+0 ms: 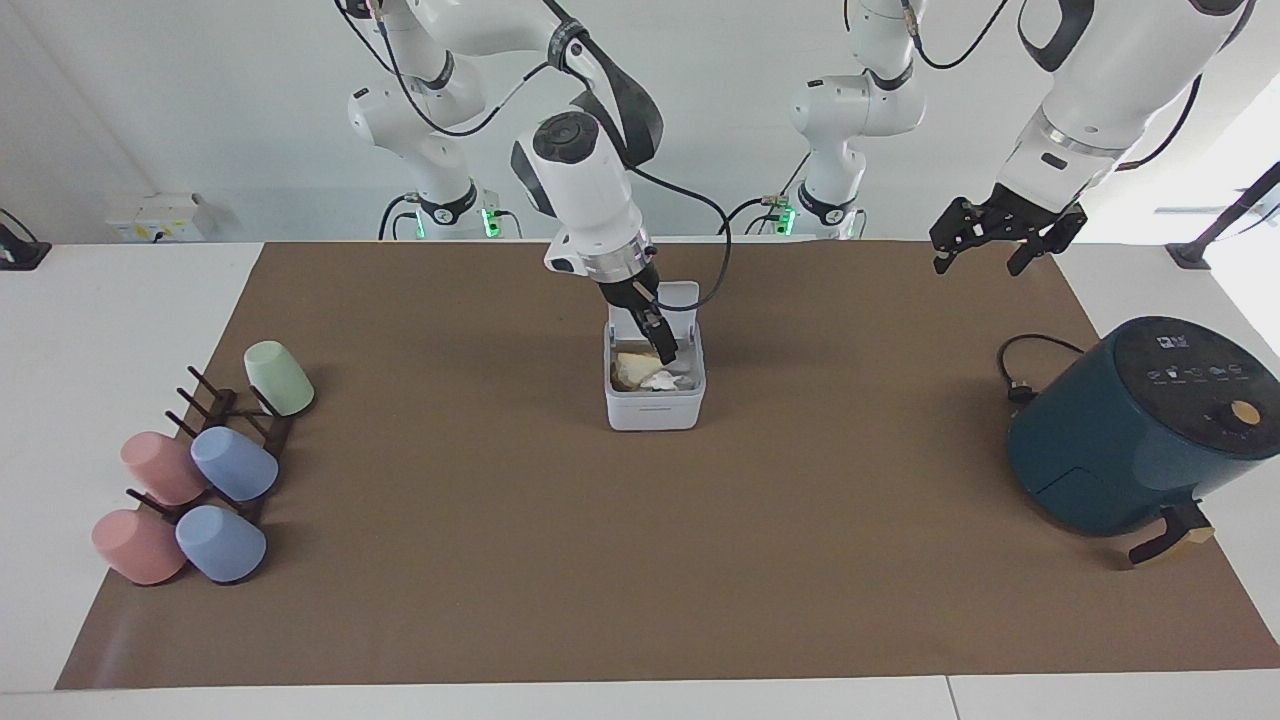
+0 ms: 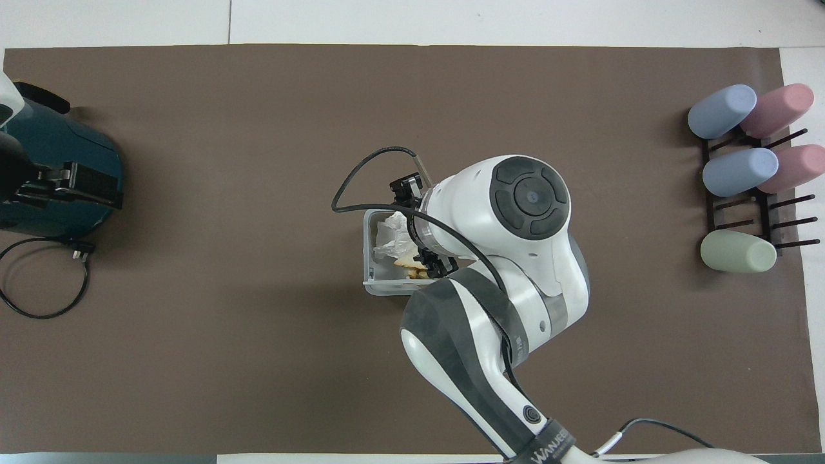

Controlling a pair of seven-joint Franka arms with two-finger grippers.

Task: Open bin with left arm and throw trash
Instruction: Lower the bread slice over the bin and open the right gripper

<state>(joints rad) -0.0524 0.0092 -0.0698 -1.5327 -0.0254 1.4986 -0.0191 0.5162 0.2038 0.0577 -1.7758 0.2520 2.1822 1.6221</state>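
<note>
The white bin stands mid-table with its lid hinged up on the side nearer the robots. Inside lie a pale bread piece and a crumpled white paper wad. My right gripper hangs just over the bin's opening, open and empty. In the overhead view the right arm covers much of the bin; the wad and bread show beside it. My left gripper is open and raised over the mat's edge at the left arm's end.
A dark teal air fryer with its black cord stands at the left arm's end. A dark rack with several pastel cups sits at the right arm's end. A brown mat covers the table.
</note>
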